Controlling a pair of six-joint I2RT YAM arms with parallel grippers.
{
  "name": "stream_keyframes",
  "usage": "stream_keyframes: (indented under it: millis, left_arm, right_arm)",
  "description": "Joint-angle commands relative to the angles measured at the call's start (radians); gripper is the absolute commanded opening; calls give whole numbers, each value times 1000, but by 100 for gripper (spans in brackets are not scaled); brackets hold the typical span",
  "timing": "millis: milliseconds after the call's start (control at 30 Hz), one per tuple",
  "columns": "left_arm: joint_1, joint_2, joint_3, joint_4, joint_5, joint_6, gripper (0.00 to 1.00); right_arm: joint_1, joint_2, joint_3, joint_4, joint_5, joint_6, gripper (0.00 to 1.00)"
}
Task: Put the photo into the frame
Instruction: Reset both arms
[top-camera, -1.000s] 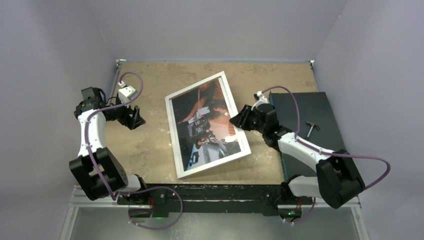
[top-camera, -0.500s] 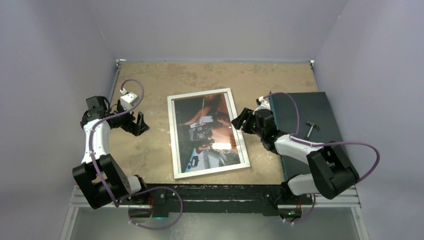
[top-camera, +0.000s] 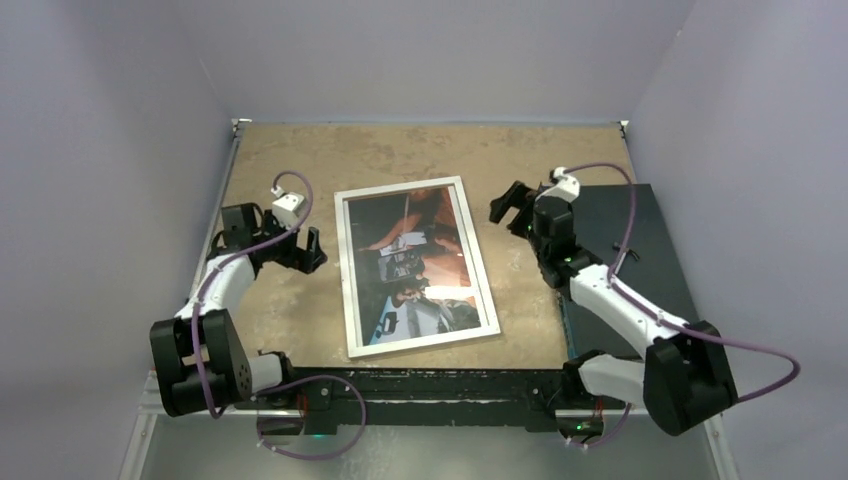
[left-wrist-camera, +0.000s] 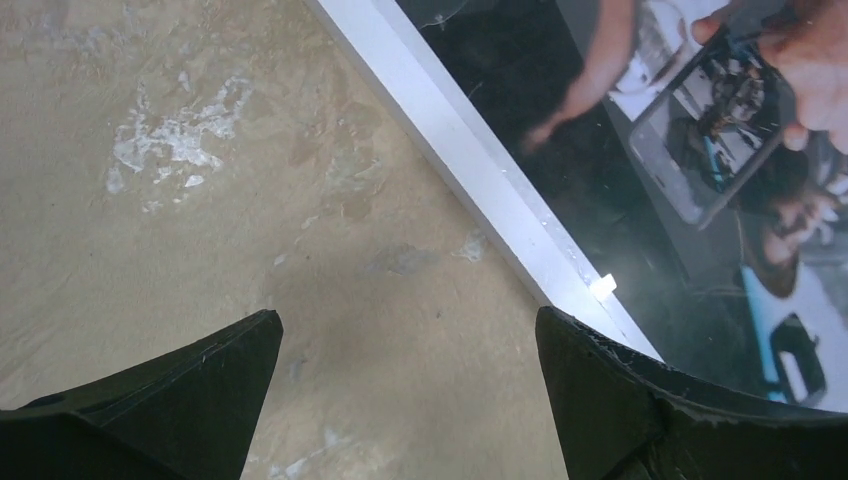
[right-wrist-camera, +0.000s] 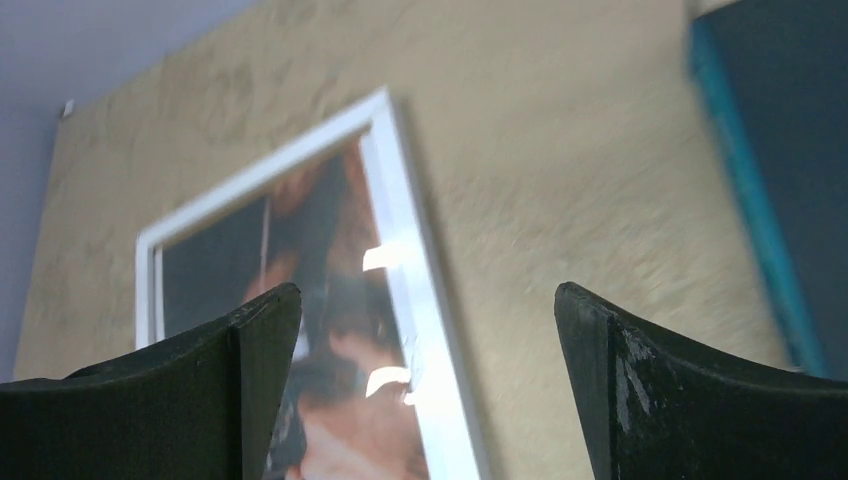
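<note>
Photo (top-camera: 415, 262) lies inside the white frame (top-camera: 343, 280) on the table (top-camera: 520, 160); left gripper (top-camera: 305, 250) and right gripper (top-camera: 508, 208) gape apart, empty.

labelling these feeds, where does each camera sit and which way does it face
Top external: above and behind the arms, looking down on the table; left hand and right hand show.
Left wrist: on the left arm, looking steeply down at the frame's white rail and the photo; its two fingers show.
Right wrist: low, looking across the table at the frame; its two fingers show.
Shared: all three see the frame.
</note>
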Motion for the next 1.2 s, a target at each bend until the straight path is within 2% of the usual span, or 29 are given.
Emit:
stream_keyframes:
  millis: [0,100,233,300,433,500,800,833,900,1033,1067,1100,1167]
  left_arm:
    - [-61,18,-93,419,-153,-220,97]
    - [-68,71,-140,574,-120,-240,98]
    - [-69,109,-230,808,-64,-270,99]
    - [-69,107,-294,960,-65,-316,99]
    - [-69,120,-438,1367,-98,-427,99]
    - [-69,155,-473,1477,-121,-450,100]
    - [-68,374,-510,1802,-231,-525,100]
    - [-68,379,-507,1816,-232,-533,100]
    - [-77,339,-501,1716,-268,-499,100]
    - [-110,394,-619,1984,-355,-485,100]
    - [-127,447,-636,2091,-386,-498,100]
    - [-126,489,-632,2133,-378,-515,100]
    - [-129,415,-597,1915,-404,-485,100]
  right_arm:
    - [-23,-50,95,-139,416,-73,99]
    - [-24,-70,-34,110,573,-268,99]
    - [-37,-55,-138,251,731,-302,99]
    - [-46,-79,-198,379,737,-352,99]
    - [-77,-93,-306,609,717,-454,99]
    - [-91,-74,-332,678,715,-464,99]
    - [-157,15,-442,1063,599,-571,99]
    - [-170,27,-446,1087,579,-570,99]
    - [-182,66,-453,1142,557,-560,99]
    - [-195,203,-448,1288,471,-569,99]
    - [-197,244,-441,1318,452,-582,99]
    - [-197,283,-439,1358,437,-593,99]
    - [-197,338,-436,1447,350,-689,99]
